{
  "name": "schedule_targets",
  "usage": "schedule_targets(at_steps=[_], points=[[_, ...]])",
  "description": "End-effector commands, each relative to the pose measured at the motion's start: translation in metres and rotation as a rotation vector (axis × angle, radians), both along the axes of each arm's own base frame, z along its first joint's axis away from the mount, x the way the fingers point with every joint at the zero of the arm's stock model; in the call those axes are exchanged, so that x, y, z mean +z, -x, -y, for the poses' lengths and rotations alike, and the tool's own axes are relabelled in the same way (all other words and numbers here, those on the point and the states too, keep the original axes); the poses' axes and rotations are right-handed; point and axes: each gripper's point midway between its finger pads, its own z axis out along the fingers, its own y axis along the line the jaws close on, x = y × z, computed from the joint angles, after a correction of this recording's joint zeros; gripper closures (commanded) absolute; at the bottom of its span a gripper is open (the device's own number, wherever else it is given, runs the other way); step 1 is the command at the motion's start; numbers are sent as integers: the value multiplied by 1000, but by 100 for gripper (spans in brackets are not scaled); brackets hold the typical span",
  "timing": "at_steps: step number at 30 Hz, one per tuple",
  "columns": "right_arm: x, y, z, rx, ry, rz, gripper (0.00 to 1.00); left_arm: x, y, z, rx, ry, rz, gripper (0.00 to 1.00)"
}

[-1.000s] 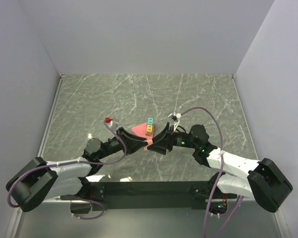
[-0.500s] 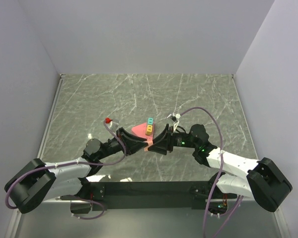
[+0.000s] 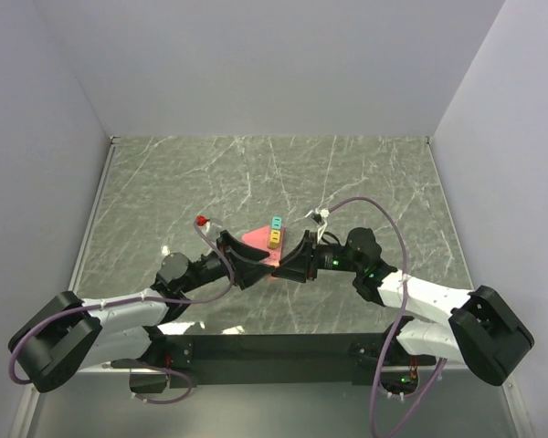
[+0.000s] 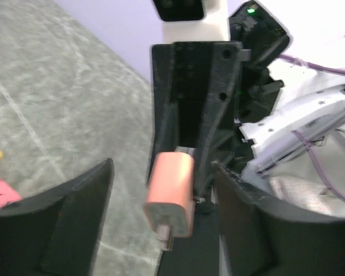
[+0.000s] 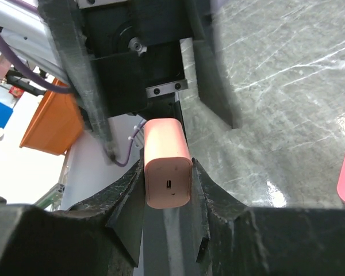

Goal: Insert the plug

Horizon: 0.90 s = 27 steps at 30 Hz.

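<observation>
With the salmon plug (image 5: 168, 167) pinched in the closed right hand (image 5: 168, 192) above the near middle of the desk (image 3: 365, 182), and the left hand (image 4: 161, 230) gaping empty either side, best draw the left straight back before carrying the plug to the pink socket base (image 3: 254, 239).
</observation>
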Motion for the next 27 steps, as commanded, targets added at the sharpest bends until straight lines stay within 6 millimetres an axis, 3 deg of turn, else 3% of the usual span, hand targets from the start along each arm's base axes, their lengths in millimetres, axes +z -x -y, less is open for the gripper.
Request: schedule_targets(at_steps=[1,4,10,13,18,22,27], points=[[23,-4,-4,0,-54,79,100,14,-13,1,57,14,14,13],[20,-10,-3,-38,-23,64,100,14,-15,-2,84,18,11,1],[-1,-32,13,-150,94,37,100,12,-34,-24,241,0,13,0],[-8,-44,24,-223,153,24,100,-1,-58,-49,423,-14,-56,1],[-20,-60,41,-321,255,-10,100,-44,-94,-85,627,-113,-226,7],[-21,-64,47,-353,283,-6,100,-76,-105,-90,660,-178,-316,7],[-19,-65,50,-371,280,-1,100,-93,-116,-90,690,-229,-347,5]])
